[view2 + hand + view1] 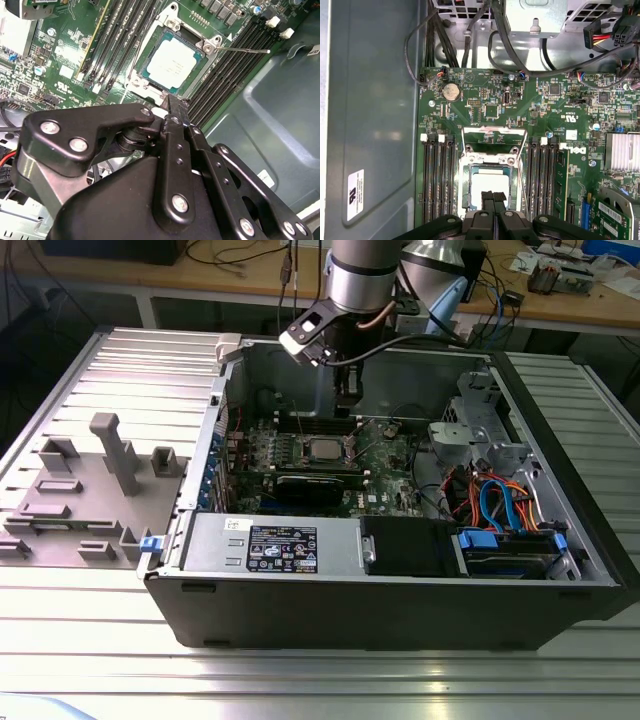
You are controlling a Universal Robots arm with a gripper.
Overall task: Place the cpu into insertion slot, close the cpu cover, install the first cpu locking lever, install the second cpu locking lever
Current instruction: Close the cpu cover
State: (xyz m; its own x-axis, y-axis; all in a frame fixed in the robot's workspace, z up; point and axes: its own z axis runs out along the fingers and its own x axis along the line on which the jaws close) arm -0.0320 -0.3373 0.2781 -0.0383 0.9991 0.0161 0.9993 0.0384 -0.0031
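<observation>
The cpu [487, 186] [172, 61] lies flat in the insertion slot [466, 186], silver top up, on the green board; in the exterior view the cpu [325, 449] sits mid-case. The cpu cover [494, 131] is swung open and stands off the far side of the socket, with green board showing through its window. A thin locking lever [245, 50] sticks out unlatched beside the socket. My gripper [494, 198] [171, 106] [347, 412] hangs well above the socket, its black fingers shut together with nothing between them.
Long memory slots [437, 180] flank the socket on both sides. A black graphics card [320, 485] lies in front of it, and a finned heatsink [622, 152] is off to one side. Cables and a drive cage [500, 510] fill the exterior view's right. The case walls [230, 390] ring the board.
</observation>
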